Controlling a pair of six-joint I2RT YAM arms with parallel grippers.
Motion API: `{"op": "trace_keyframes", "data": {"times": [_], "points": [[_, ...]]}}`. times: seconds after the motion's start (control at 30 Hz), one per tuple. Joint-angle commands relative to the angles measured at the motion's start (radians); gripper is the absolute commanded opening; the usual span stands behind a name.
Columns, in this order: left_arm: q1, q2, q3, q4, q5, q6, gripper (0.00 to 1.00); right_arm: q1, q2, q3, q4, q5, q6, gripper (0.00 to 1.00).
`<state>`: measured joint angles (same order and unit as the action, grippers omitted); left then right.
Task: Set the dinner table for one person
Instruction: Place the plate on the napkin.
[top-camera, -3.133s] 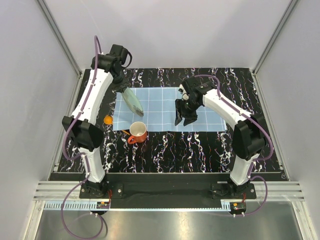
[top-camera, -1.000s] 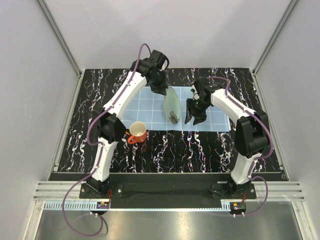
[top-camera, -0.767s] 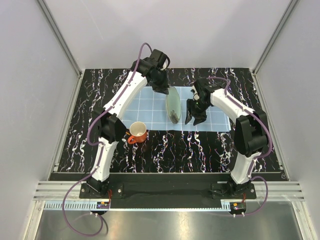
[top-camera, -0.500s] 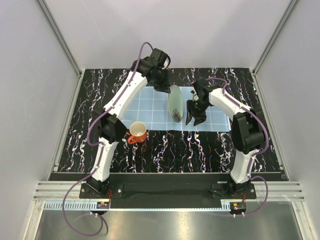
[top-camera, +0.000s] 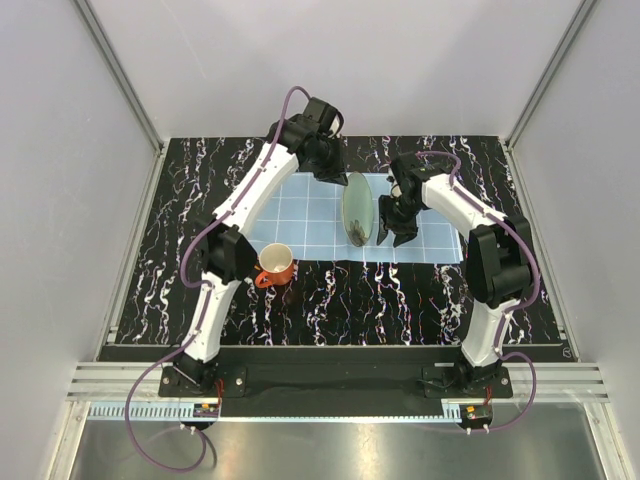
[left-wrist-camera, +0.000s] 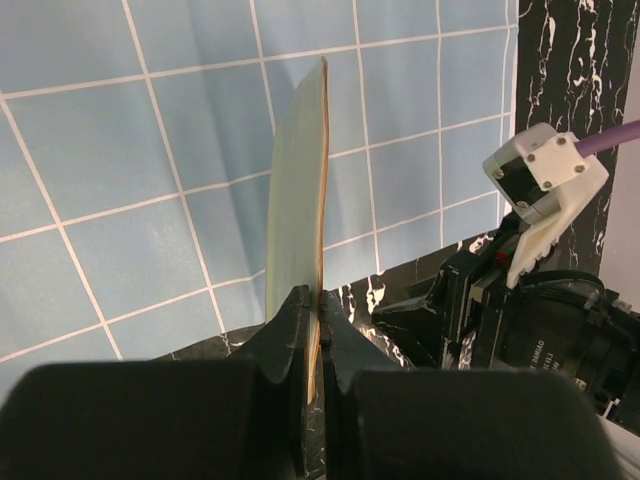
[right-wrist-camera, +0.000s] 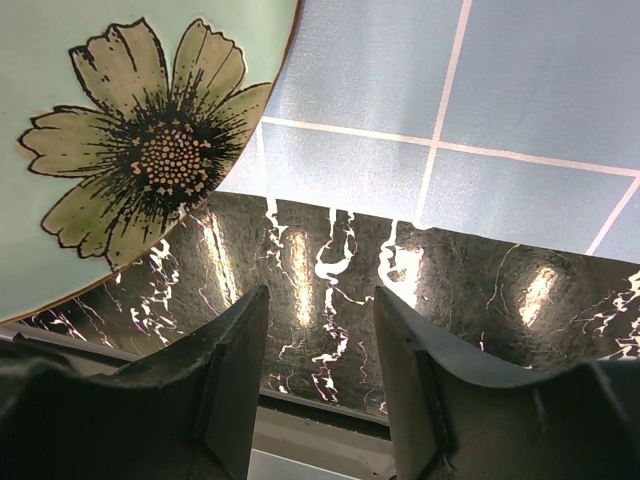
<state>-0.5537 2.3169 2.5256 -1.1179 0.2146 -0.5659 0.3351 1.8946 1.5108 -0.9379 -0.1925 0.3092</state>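
Observation:
On the black marble dinner table (top-camera: 330, 300) lies a light blue gridded placemat (top-camera: 300, 215). My left gripper (top-camera: 335, 172) is shut on the rim of a pale green plate (top-camera: 357, 208) and holds it nearly on edge above the placemat's right half. In the left wrist view the plate (left-wrist-camera: 295, 200) stands edge-on, pinched in my left gripper (left-wrist-camera: 318, 300). My right gripper (top-camera: 393, 238) hangs open just right of the plate, holding nothing. The right wrist view shows the plate's flower face (right-wrist-camera: 100, 150) at upper left, clear of my right gripper (right-wrist-camera: 320, 292).
An orange cup (top-camera: 276, 264) with a white inside stands at the placemat's front left corner, next to the left arm's elbow. Metal frame posts and grey walls enclose the table. The placemat's front edge (right-wrist-camera: 450, 90) meets the marble (right-wrist-camera: 330, 260) under the right gripper.
The left arm carried the plate from the placemat's left side to its right half and turned it to show more of its face from above. The right gripper shifted slightly and stayed open beside it.

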Motion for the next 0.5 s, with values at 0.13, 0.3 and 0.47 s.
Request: {"op": "trace_keyframes", "data": {"times": [0.13, 0.3, 0.47], "points": [[0.0, -0.008, 0.025, 0.066, -0.006, -0.003, 0.0, -0.007, -0.057, 0.006, 0.007, 0.007, -0.015, 0.53], [0.031, -0.004, -0.029, 0.02, -0.104, -0.009, 0.0, -0.007, -0.057, -0.007, 0.007, -0.007, -0.013, 0.53], [0.067, 0.015, -0.094, -0.025, -0.178, -0.006, 0.0, -0.008, -0.049, -0.024, 0.007, -0.028, -0.005, 0.54]]}}
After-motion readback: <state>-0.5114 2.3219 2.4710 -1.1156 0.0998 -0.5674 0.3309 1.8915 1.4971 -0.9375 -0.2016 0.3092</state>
